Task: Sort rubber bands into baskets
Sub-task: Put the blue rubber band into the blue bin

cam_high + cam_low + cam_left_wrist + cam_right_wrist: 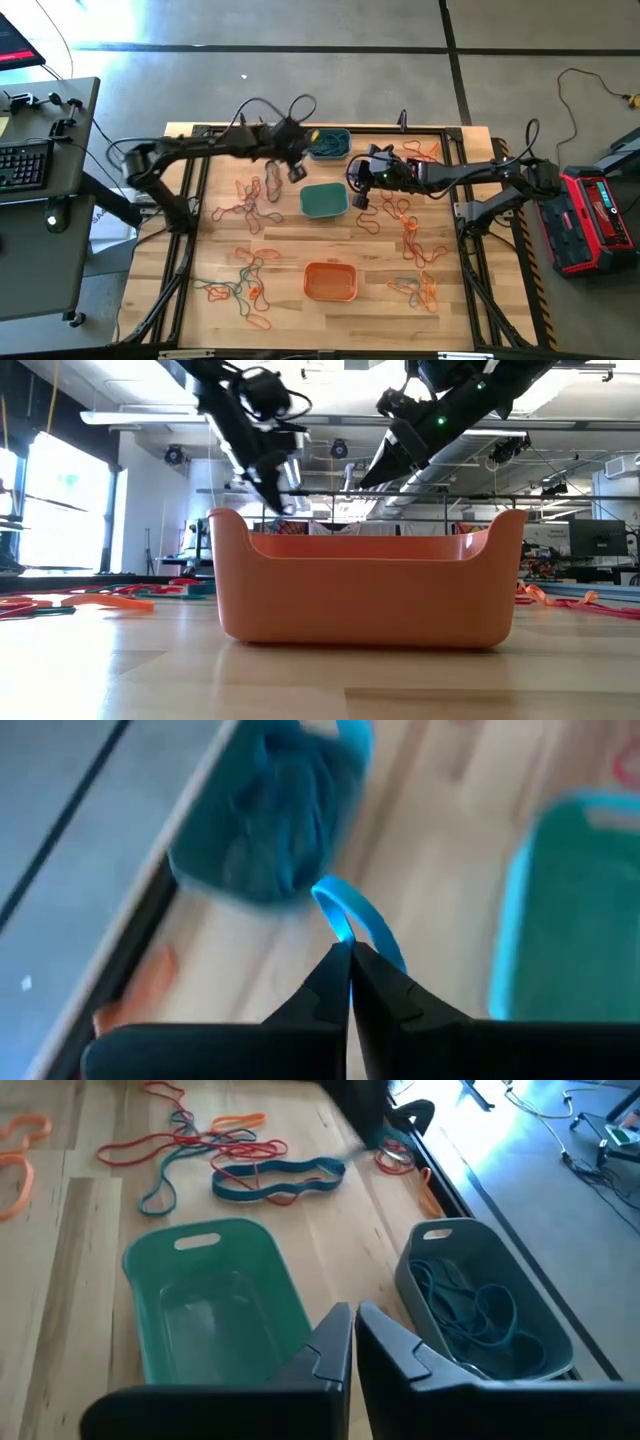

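Note:
My left gripper (pixel 298 166) hangs above the table just left of the grey-blue basket (pixel 328 143), shut on a blue rubber band (pixel 350 915). The grey-blue basket holds several blue bands (pixel 470 1315). My right gripper (pixel 354 1342) is shut with nothing between its fingers. It is in the air beside the teal-green basket (pixel 323 200), on that basket's right. The orange basket (pixel 330 281) stands near the front edge and fills the low view (pixel 365 585). Loose orange, red and teal bands (pixel 250 195) lie flat on the wood. My left gripper pinches the blue band between its two fingertips at one spot on the loop (pixel 343 932). The rest of the loop stands out past the fingertips, clear of the table and baskets. The fingers slant down toward the grey-blue basket (pixel 265 815).
More loose bands lie at the right (pixel 410 230), front left (pixel 240 285) and front right (pixel 420 290). A teal band and several red ones (pixel 270 1175) lie left of the teal-green basket (pixel 215 1300). A black frame (pixel 470 250) borders the table. A desk with a keyboard (pixel 25 165) stands left.

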Robot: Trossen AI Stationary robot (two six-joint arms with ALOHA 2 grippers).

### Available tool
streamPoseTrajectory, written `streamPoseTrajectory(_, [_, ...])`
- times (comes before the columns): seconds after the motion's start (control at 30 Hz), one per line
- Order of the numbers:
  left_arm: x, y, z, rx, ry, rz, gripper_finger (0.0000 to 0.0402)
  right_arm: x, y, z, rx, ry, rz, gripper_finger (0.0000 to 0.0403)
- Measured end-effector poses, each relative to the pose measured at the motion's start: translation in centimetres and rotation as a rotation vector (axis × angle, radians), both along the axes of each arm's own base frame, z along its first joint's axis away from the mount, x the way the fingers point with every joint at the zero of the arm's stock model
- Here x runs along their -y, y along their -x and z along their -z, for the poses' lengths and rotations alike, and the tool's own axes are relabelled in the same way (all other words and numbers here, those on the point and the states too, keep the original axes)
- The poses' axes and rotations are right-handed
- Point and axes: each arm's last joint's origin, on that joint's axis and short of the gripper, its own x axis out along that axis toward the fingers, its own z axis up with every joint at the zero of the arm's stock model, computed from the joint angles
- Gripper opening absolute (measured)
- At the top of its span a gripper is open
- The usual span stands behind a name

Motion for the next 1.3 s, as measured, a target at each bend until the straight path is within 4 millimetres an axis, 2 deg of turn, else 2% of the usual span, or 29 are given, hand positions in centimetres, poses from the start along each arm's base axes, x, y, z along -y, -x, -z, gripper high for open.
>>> streamPoseTrajectory(0.23, [-5.0,-3.5,0.4,0.0,-0.043,0.028,0.0,0.0,0.0,0.1,-0.007,-0.004,0.002,0.0001])
streamPoseTrajectory(0.4, [-7.4,-4.5,2.1,-0.015,-0.009,0.039,0.0,0.0,0.0,0.1,-0.006,-0.007,0.004,0.0001])
streamPoseTrajectory(0.57, [-9.1,-4.6,3.9,-0.043,0.004,0.018,0.0,0.0,0.0,0.1,-0.007,-0.007,0.003,0.0])
streamPoseTrajectory(0.73, [-9.7,-4.5,4.8,-0.066,0.013,0.014,0.001,0.0,0.1,0.1,-0.008,-0.008,0.003,0.0])
streamPoseTrajectory(1.17, [-9.1,-4.6,4.3,-0.052,0.014,0.006,0.0104,0.3,0.5,0.7,-0.077,-0.038,0.022,0.0])
streamPoseTrajectory(1.3, [-9.0,-4.8,3.8,-0.035,-0.014,-0.002,0.0114,0.5,0.5,0.5,-0.054,-0.041,0.036,0.0])
